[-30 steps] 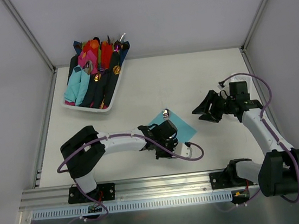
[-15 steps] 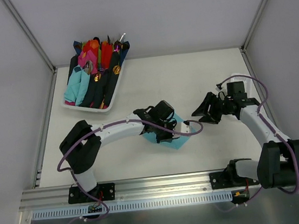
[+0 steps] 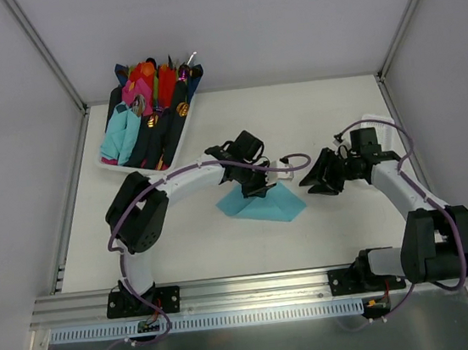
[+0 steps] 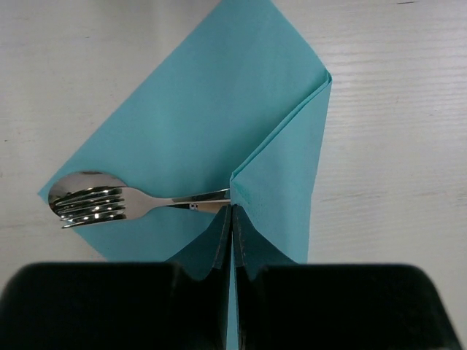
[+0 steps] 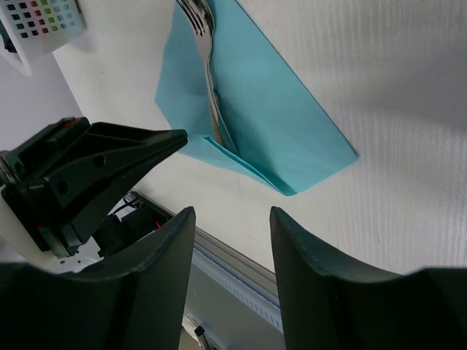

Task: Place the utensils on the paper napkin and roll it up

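The teal paper napkin (image 3: 263, 205) lies at the table's middle with one corner folded over. A silver fork (image 4: 109, 205) lies on it, a spoon bowl under its tines, the handles running under the fold; they also show in the right wrist view (image 5: 208, 58). My left gripper (image 4: 233, 219) is shut on the napkin's (image 4: 219, 109) folded corner and holds it over the handles; from above the gripper (image 3: 257, 185) is at the napkin's far edge. My right gripper (image 3: 310, 183) is open and empty, just right of the napkin (image 5: 277, 124), fingers (image 5: 157, 277) apart.
A white tray (image 3: 130, 166) at the back left holds several rolled napkin bundles in teal, pink, red and navy with gold cutlery. A metal rail runs along the near table edge (image 3: 256, 285). The enclosure walls stand left, right and behind.
My left gripper has carried the napkin's near corner away from me, folding it over the utensils. My right gripper has shifted slightly left and down towards the napkin.
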{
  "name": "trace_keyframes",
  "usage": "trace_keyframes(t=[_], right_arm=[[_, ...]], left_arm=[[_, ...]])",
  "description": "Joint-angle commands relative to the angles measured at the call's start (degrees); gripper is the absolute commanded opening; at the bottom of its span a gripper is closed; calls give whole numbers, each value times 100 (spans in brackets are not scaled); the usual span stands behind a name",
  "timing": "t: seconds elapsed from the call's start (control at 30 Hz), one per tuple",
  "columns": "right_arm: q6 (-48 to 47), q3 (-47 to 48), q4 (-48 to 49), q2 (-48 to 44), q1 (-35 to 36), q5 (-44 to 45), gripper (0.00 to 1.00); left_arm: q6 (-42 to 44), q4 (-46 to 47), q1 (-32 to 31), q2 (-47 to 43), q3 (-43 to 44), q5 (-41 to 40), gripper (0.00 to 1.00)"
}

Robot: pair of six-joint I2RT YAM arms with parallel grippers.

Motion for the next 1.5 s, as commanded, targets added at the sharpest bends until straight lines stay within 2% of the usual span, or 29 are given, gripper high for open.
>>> trace_keyframes(t=[0.0,0.1,0.27,0.5,0.7,1.07,1.2,1.27,1.33,1.37,1.47], right_arm=[[-83,51,75,79,194,-145,47],[-30,77,198,176,414,-109,36],[355,-10,619,395,819,-74,28],[997,-221,1568,791,1503,-39,24],[1314,-222,2008,1160,1943,93,22],[1578,-116,2369,1968,2164,391,15],[1614,-99,2378,2267,2173,488,14],[1605,-107,2378,2338,2164,541,14],[1622,-134,2378,2426,2164,576,13],[1622,-151,2378,2444,2164,611,13],[1631,-195,2369,2479,2173,629,12]], left_arm=[[109,-95,140,142,351,299,0],[82,-95,246,239,439,300,0],[91,-95,307,344,465,282,0],[-6,-95,378,485,518,308,0],[-58,-95,422,608,623,344,0],[-146,-95,501,679,702,379,3],[-208,-95,510,679,720,353,8],[-304,-95,527,652,738,318,15],[-453,-95,597,574,773,256,23],[-654,-95,632,512,799,238,31],[-1287,-95,922,91,730,299,45]])
